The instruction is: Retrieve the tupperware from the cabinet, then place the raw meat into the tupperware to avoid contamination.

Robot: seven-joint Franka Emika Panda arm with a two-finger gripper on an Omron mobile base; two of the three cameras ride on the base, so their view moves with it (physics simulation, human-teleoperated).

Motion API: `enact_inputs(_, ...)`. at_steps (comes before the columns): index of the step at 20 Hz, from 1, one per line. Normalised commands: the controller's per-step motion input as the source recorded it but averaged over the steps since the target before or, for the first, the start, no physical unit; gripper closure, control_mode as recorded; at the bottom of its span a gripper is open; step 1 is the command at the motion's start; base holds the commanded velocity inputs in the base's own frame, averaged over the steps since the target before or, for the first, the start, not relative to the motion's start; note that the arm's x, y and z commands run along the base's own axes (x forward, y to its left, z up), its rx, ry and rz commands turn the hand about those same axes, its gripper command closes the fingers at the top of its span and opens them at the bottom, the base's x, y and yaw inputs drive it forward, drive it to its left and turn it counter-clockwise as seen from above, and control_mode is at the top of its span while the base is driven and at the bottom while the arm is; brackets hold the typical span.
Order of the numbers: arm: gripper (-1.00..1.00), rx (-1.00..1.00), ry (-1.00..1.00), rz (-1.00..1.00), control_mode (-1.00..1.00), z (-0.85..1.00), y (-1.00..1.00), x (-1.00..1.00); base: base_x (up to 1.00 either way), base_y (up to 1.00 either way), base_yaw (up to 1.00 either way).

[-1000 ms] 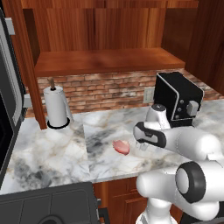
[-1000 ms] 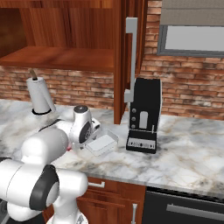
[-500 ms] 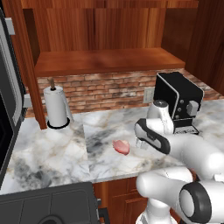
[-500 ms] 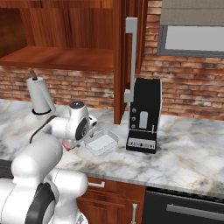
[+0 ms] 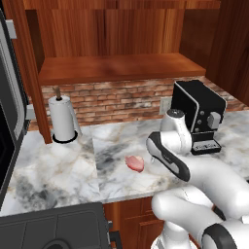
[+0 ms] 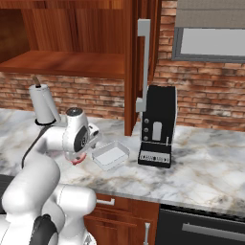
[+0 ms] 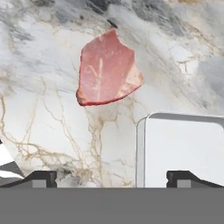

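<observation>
You had the paper-towel roll [image 5: 62, 120] off at the left on the marble counter [image 5: 58, 170], then the raw meat [image 5: 134, 163] lying flat, with the tupperware [image 6: 111, 155] just beside it and the coffee machine [image 6: 157, 126] further right under the open cabinet [image 6: 72, 62]. Your gripper [image 7: 111, 177] hung over the counter between meat and tupperware, fingers spread wide, holding nothing

Even, soft rendered light — bright on the marble counter [image 5: 58, 170], dimmer in the cabinet [image 5: 112, 29] recess at upper frame. Shadows are faint. Edges look sharp, without glare, blur or distortion.
</observation>
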Motion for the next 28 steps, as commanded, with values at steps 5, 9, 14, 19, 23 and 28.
enact_inputs(5, -1.00, -0.07, 0.00, 0.00, -1.00, 0.12, 0.32, -0.17, 0.00, 0.00, 0.00)
enact_inputs(9, -1.00, -0.08, 0.00, 0.00, -1.00, 0.06, 0.37, -0.12, 0.00, 0.00, 0.00)
enact_inputs(14, -1.00, -0.07, 0.00, 0.00, -1.00, 0.02, 0.38, -0.05, 0.00, 0.00, 0.00)
enact_inputs(19, -1.00, -0.07, -0.02, -0.01, -1.00, 0.00, 0.35, 0.00, 0.00, 0.00, 0.00)
enact_inputs(23, -1.00, -0.07, -0.02, -0.02, -1.00, 0.00, 0.28, 0.00, 0.00, 0.00, 0.00)
enact_inputs(28, -1.00, -0.04, -0.01, -0.04, -1.00, -0.04, 0.18, 0.06, 0.00, 0.00, 0.00)
